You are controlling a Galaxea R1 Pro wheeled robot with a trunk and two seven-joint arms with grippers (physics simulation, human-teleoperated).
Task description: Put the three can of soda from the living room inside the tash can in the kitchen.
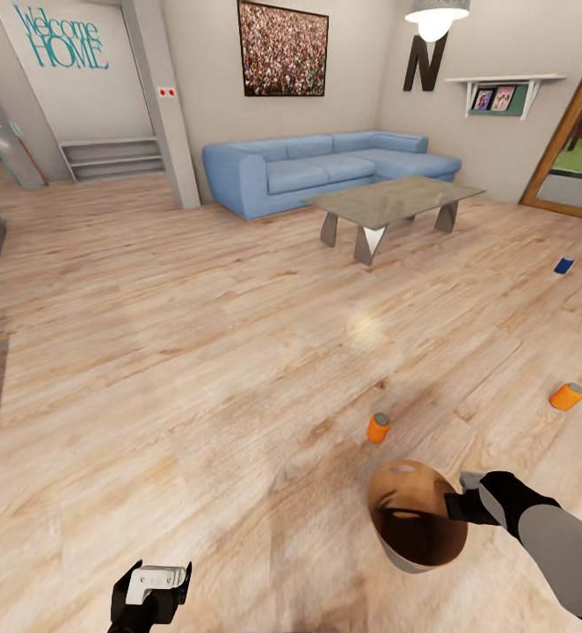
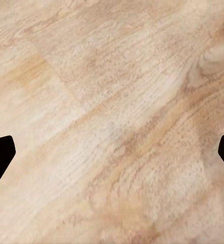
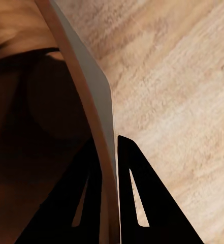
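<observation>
While the wood floor (image 1: pixel 194 352) stretches wide under both arms, the blue sofa (image 1: pixel 326 167) and the grey table (image 1: pixel 392 204) sit far ahead of the right gripper (image 1: pixel 458 505). That gripper pinches the rim of the trash can (image 1: pixel 414 527), one finger (image 3: pixel 73 203) inside the wall and one outside. An orange can (image 1: pixel 378 427) stands on the floor just past the bin. Another orange can (image 1: pixel 568 396) lies farther off on the right gripper's outer side, and the blue can (image 1: pixel 563 265) lies well beyond it. The left gripper (image 1: pixel 155 589) hangs over bare floor with its fingers spread wide.
</observation>
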